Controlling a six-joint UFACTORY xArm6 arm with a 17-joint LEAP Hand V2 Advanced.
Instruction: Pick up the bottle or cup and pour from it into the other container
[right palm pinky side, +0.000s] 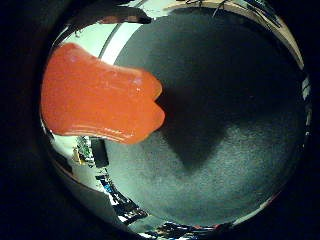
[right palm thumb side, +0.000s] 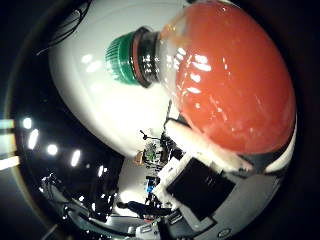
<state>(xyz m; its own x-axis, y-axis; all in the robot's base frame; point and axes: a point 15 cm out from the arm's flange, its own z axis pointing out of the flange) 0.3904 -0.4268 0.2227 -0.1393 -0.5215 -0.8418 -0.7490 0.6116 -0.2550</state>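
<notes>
Bottle (right palm thumb side: 235, 85) close against the palm, cap (right palm thumb side: 122, 59) pointing away from hand (right palm thumb side: 200, 187), standing on the bench (right palm pinky side: 225, 115), its base on the surface, with a wall (right palm thumb side: 100, 100) behind.

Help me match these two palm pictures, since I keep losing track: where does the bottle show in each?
Little finger side palm view: the bottle shows as an orange body, close to the palm, over the dark mat; no cap visible.
Thumb side palm view: the bottle fills much of the picture, with its green cap against a white surface.
Shared landmark: the bottle's orange body itself; the white surface also shows in both.
</notes>
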